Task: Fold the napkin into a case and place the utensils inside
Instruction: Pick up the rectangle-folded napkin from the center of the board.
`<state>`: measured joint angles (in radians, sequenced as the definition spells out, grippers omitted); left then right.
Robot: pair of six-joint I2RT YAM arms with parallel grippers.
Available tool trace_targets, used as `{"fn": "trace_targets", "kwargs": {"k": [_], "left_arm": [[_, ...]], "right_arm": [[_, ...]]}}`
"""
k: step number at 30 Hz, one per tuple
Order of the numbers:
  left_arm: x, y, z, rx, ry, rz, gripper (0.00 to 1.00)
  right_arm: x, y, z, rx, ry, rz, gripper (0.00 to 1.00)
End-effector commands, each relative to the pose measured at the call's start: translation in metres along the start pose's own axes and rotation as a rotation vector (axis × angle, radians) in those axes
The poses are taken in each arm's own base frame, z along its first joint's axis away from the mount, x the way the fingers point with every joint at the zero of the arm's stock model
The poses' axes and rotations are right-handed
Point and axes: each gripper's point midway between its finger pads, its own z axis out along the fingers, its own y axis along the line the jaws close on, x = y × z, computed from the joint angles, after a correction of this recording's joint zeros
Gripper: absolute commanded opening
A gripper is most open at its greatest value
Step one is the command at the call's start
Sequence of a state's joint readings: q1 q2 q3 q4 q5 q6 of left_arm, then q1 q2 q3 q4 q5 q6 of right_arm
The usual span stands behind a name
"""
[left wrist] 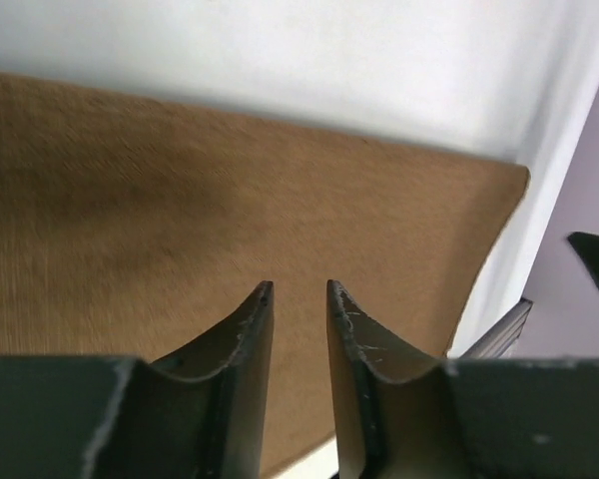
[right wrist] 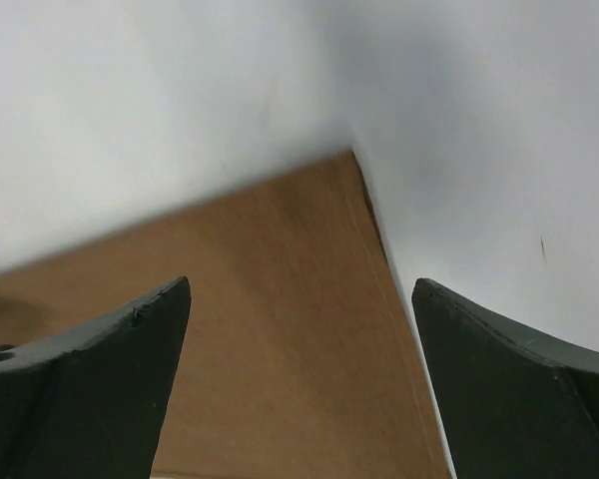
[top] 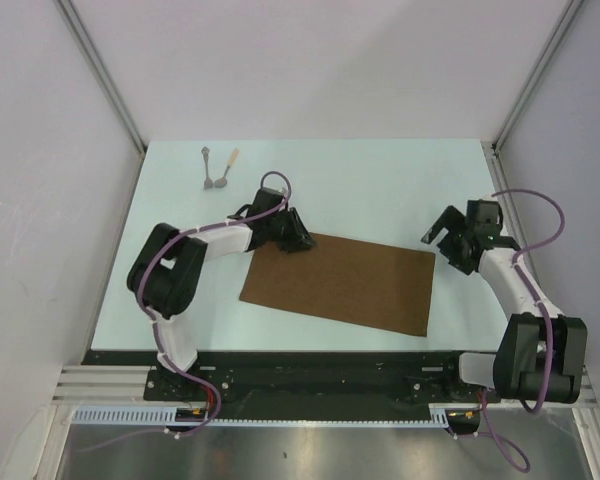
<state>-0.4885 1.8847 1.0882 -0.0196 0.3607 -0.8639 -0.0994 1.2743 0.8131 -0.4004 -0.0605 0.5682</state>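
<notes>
The brown napkin (top: 340,282) lies flat on the table as a broad rectangle. Its edge (right wrist: 379,259) looks double-layered in the right wrist view. My left gripper (top: 302,243) hovers at its far left corner. Its jaws are slightly apart with nothing between them, only cloth (left wrist: 180,220) below my left gripper (left wrist: 299,287). My right gripper (top: 442,248) stands wide open beside the far right corner, empty, above the napkin (right wrist: 280,329) in the view of my right gripper (right wrist: 300,283). The two utensils, grey-handled (top: 209,168) and tan-handled (top: 227,168), lie side by side at the far left.
The pale table (top: 380,180) is walled by white panels at the back and both sides. Black base rails (top: 310,375) run along the near edge.
</notes>
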Motion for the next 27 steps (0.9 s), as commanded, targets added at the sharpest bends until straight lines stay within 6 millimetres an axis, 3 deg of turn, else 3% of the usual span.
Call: {"fn": "trace_targets", "kwargs": {"k": [1,4,11,14,24,25,27], "left_arm": [[-0.018,-0.056,-0.055,0.085,-0.099,0.169,0.34],[-0.020,-0.071,-0.084,0.115,-0.142,0.260,0.34],[-0.006,-0.066,-0.115,0.101,-0.138,0.359,0.34],[-0.001,-0.062,-0.119,0.102,-0.141,0.362,0.32],[0.000,-0.066,-0.125,0.117,-0.140,0.368,0.30],[0.000,-0.067,-0.125,0.118,-0.139,0.368,0.30],[0.000,-0.068,-0.126,0.121,-0.140,0.368,0.30]], "right_arm": [[0.063,-0.047,-0.014,0.251,0.149,-0.074,0.89],[0.065,-0.048,-0.014,0.282,0.085,-0.164,0.81],[0.098,-0.048,-0.001,0.288,0.163,-0.243,0.66],[0.108,-0.055,0.003,0.313,0.194,-0.240,0.59],[0.129,-0.060,0.015,0.294,0.259,-0.232,0.57],[0.130,-0.059,0.016,0.286,0.257,-0.224,0.52],[0.138,-0.062,0.017,0.282,0.281,-0.222,0.28]]}}
